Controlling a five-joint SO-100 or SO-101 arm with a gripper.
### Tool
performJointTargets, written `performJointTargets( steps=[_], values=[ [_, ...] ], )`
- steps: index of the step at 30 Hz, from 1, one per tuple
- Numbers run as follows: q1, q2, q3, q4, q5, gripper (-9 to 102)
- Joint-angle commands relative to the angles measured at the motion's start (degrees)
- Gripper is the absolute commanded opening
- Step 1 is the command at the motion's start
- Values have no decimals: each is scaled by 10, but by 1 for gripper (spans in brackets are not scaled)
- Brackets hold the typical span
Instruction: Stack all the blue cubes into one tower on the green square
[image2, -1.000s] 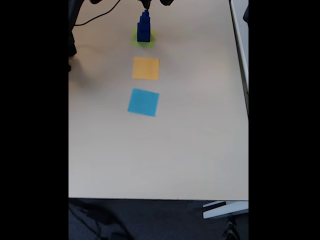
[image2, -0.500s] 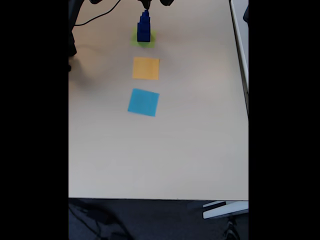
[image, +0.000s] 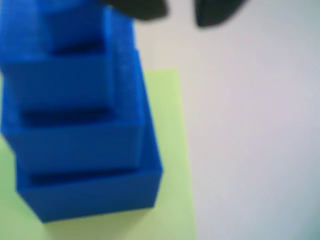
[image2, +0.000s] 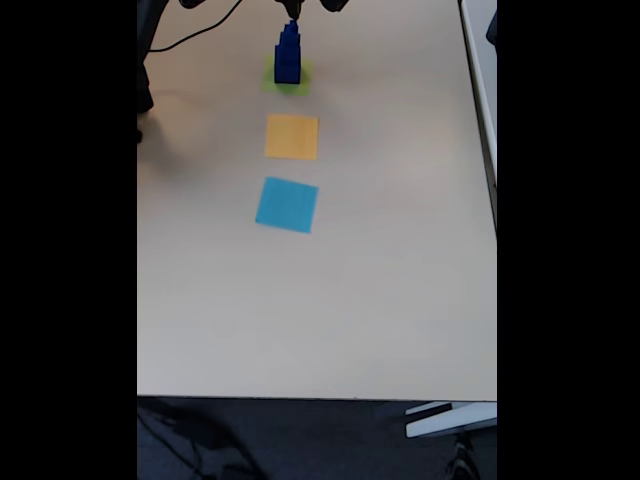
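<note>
The tower of blue cubes (image: 80, 130) stands on the green square (image: 172, 150), largest cube at the bottom and narrowing upward. In the fixed view the tower (image2: 288, 55) is at the far end of the table on the green square (image2: 292, 82). My gripper (image: 180, 11) enters the wrist view from the top edge as two dark fingertips with bare table between them, so it is open and holds nothing. Its left fingertip (image: 142, 7) is beside the tower's top, whose upper part is cut off by the frame.
An orange square (image2: 291, 136) and a light-blue paper square (image2: 287, 204) lie in a row nearer than the green one. A black cable (image2: 200, 30) runs at the far left. The table's front edge (image2: 316, 398) and right edge (image2: 494, 200) bound the surface.
</note>
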Motion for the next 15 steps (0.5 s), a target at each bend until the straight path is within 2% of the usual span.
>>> performJointTargets(
  steps=[1, 15],
  values=[
    [4, 6, -16, 1, -1, 0],
    [4, 1, -16, 0, -5, 0]
  ],
)
